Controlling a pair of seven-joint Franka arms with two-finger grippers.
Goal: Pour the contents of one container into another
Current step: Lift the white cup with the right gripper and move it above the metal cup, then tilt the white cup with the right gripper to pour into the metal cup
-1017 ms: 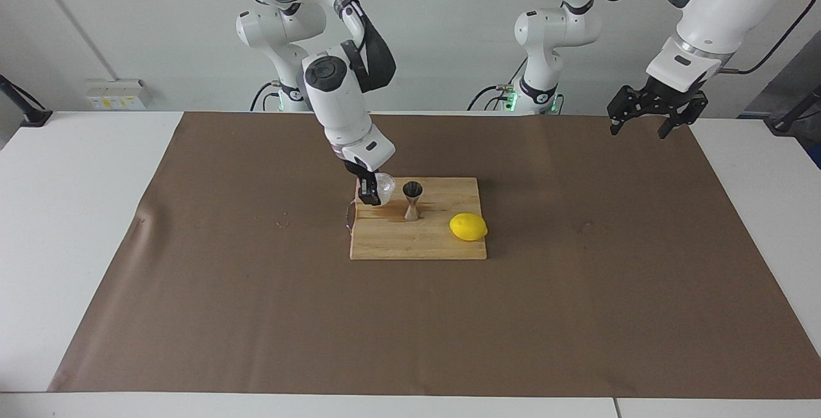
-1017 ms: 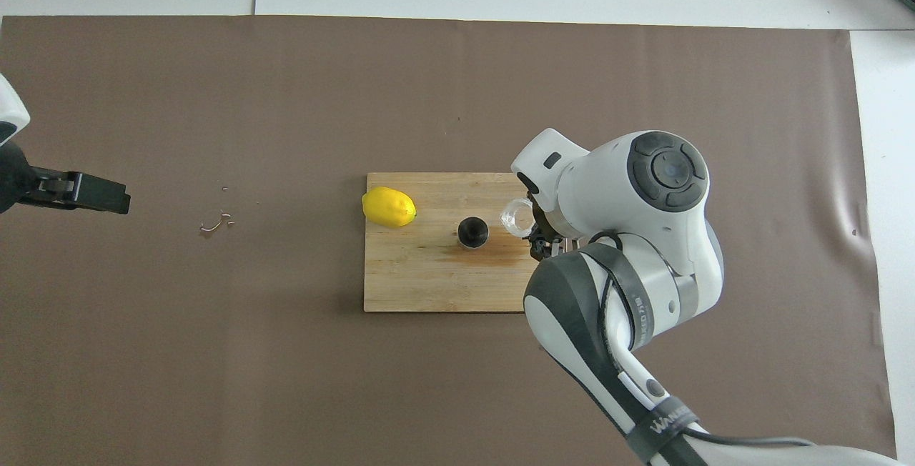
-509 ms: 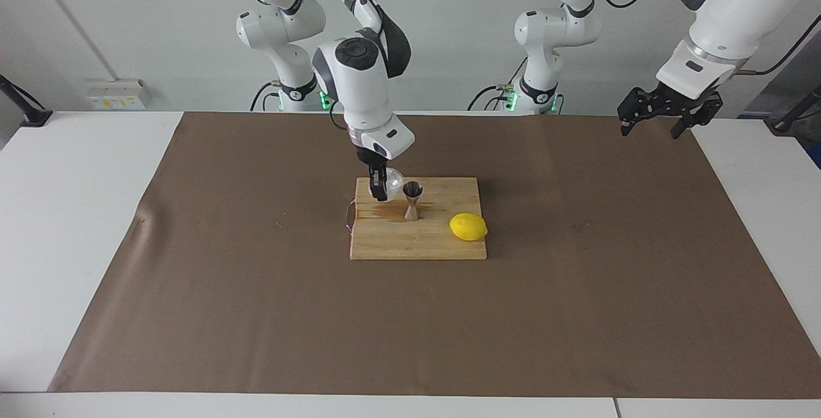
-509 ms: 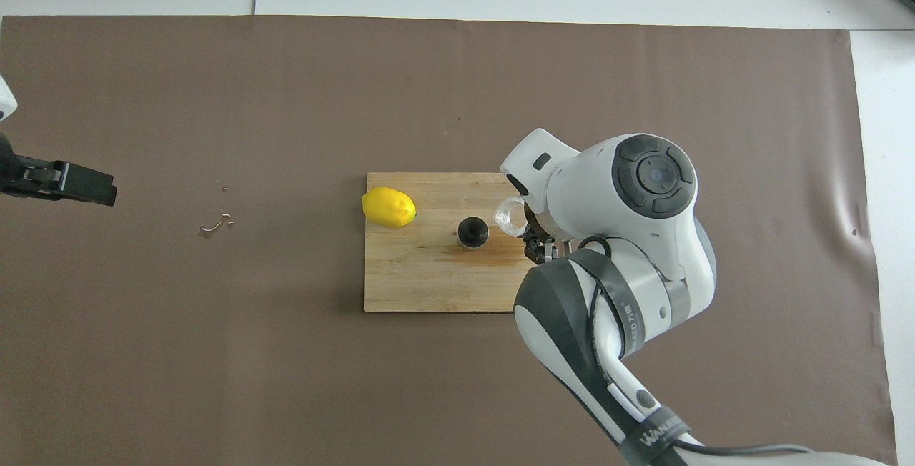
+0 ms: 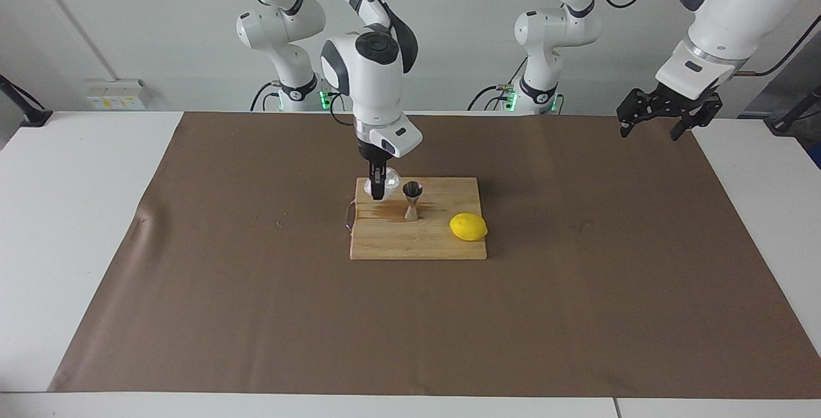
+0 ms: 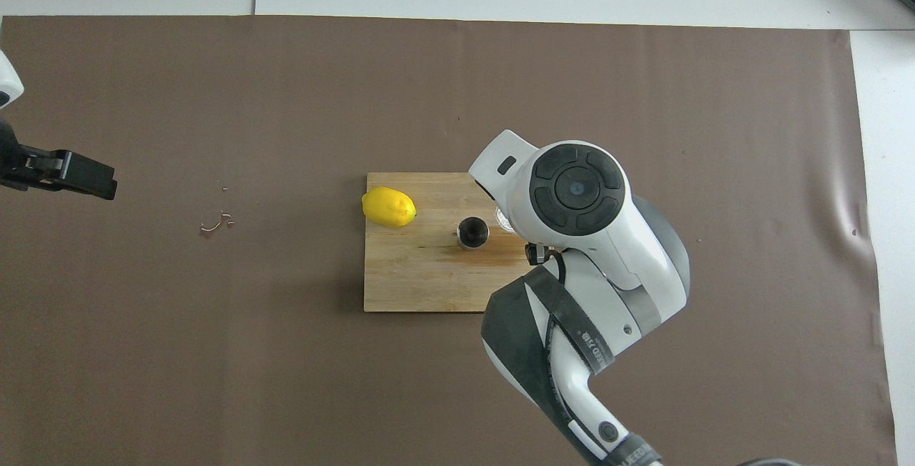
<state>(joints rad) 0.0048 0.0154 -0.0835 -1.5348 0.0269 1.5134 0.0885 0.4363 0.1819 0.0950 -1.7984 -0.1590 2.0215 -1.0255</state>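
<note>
Facing view: right tool [image 5: 378, 185] clamps glass cup [image 5: 387, 181] beside jigger [image 5: 412, 200]; left tool [image 5: 657, 113] spread, idle.

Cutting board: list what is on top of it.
On the cutting board: jigger, lemon, a wet stain. The right end effector holds the glass cup above it; the cup's contents are unseen.

Robot lab: two Franka arms [image 5: 372, 78], paper-covered table [image 5: 577, 290], bare wall.

Small squat clear-whitish textured glass cup [image 5: 387, 181], held up in the air over the board corner nearest the robots at the right arm's end, just beside a small silver hourglass-shaped metal jigger [image 5: 412, 200], jigger upright on the board, open mouth up
</note>
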